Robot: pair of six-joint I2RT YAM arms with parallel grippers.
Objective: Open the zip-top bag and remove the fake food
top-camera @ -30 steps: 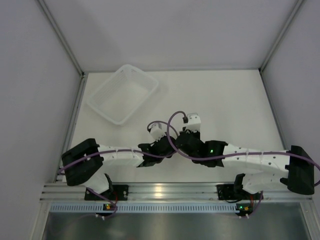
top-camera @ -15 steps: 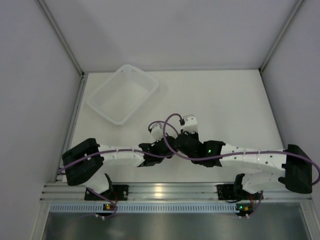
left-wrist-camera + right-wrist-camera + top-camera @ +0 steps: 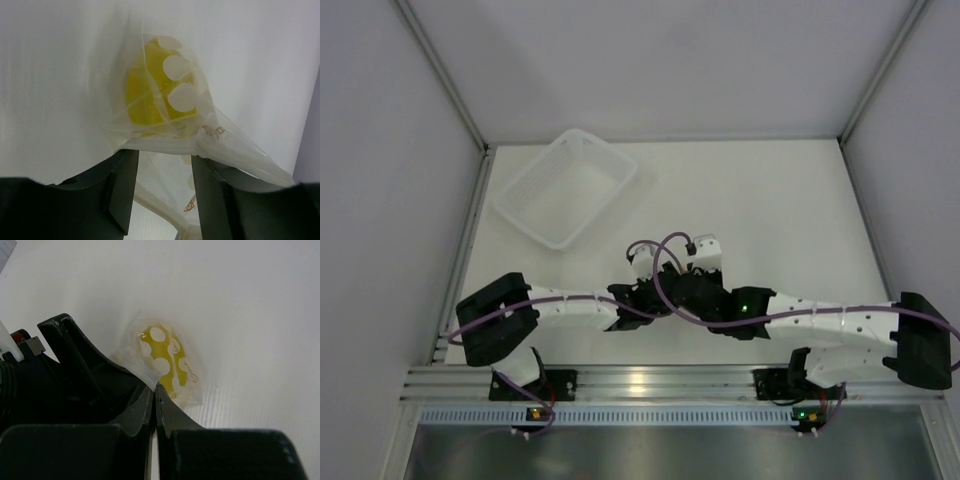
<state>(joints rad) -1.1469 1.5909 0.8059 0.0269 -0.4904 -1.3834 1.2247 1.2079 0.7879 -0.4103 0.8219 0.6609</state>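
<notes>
Clear crinkled film with white dots: the zip-top bag lies on the white table under the spot where the two wrists meet. It is hidden in the overhead view.

- Fake food: a yellow lump inside the bag, at the end farthest from both sets of fingers.
- Right gripper: fingers pressed together, nipping the bag's near edge.
- Left gripper: fingers apart, gripping nothing. The bag's near lip runs crosswise over the gap, just ahead of the tips.
- Bag's long axis runs straight away from the left fingers, lip nearest and food beyond.
- Cannot tell whether the seal is parted.

Judgement: the left arm is placed to take the opposing lip. It likely needs a small advance, then a close on one layer only.

Basket tray: well apart, far left.
</notes>
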